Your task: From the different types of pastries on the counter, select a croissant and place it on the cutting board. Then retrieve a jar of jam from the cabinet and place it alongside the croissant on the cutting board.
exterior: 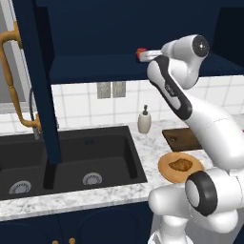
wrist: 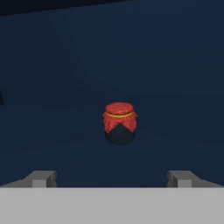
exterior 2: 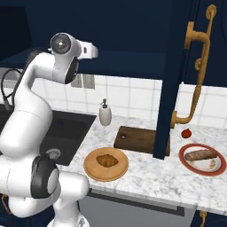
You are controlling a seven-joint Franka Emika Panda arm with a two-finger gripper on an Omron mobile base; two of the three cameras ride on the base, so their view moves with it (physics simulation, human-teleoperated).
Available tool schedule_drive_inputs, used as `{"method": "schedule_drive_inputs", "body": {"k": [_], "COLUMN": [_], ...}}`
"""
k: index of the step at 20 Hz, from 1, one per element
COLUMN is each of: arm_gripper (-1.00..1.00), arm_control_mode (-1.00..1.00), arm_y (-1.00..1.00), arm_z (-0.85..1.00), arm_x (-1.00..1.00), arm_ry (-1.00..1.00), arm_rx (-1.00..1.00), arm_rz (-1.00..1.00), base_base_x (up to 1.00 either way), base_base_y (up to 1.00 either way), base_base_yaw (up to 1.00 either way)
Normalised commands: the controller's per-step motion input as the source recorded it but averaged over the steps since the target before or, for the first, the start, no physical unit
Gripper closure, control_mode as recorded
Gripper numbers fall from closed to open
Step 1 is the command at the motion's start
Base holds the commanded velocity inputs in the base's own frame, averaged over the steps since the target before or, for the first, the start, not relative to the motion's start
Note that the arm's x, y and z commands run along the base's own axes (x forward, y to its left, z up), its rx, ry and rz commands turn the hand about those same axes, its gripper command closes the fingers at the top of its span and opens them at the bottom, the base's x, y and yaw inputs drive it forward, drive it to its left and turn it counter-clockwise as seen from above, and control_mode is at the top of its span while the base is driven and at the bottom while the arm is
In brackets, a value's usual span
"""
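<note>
Step in hand: fetching the jam, as I judge it; the arm reaches up into the open navy cabinet (exterior: 143, 66).
Unfinished earlier step: the croissant (exterior 2: 106, 160) lies on the round tan wooden plate (exterior 2: 91, 170), just in front of the cutting board (exterior 2: 133, 138), not on it; the board is bare.
Jar of jam: the jar of jam (wrist: 120, 123) stands upright on the cabinet shelf, centred ahead of the hand, apart from it.
Hand: the hand (wrist: 112, 178) is spread wide, fingertips (wrist: 41, 178) well to either side of the jar, gripping nothing.
Next move calls for: a straight advance until the jar sits between the fingers, then closing on its dark body below the red cloth cap.
Other pastry: a log-shaped roll (exterior 2: 199, 155) on a red-rimmed plate (exterior 2: 215, 170), right of the cutting board on the tabletop (exterior 2: 155, 177).
Hidden or unclear: the open cabinet door (exterior 2: 170, 80) covers the cutting board's right end; the arm masks much of the board from the left base view; the jar's label is too dim to read.
</note>
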Motion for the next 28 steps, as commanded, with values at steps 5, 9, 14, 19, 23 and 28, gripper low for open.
{"method": "schedule_drive_inputs", "body": {"k": [5, 9, 14, 19, 23, 28], "arm_gripper": [-1.00, -1.00, -1.00, -1.00, -1.00, -1.00], "arm_control_mode": [-1.00, -1.00, -1.00, -1.00, -1.00, -1.00], "arm_y": [0.00, 0.00, 0.03, 0.02, 0.00, 0.00], "arm_z": [-0.20, -0.24, -0.14, -0.03, -0.01, -0.07], "arm_x": [0.38, 0.54, 0.61, 0.56, 0.42, 0.22], "arm_ry": [0.00, 0.00, 0.00, 0.00, 0.00, 0.00], "arm_rx": [0.03, 0.05, 0.07, 0.07, 0.05, 0.02], "arm_rz": [0.00, 0.00, 0.00, 0.01, 0.04, 0.06], "base_base_x": [0.00, 0.00, 0.00, 0.00, 0.00, 0.00], "base_base_y": [0.00, 0.00, 0.00, 0.00, 0.00, 0.00], "base_base_yaw": [0.00, 0.00, 0.00, 0.00, 0.00, 0.00]}}
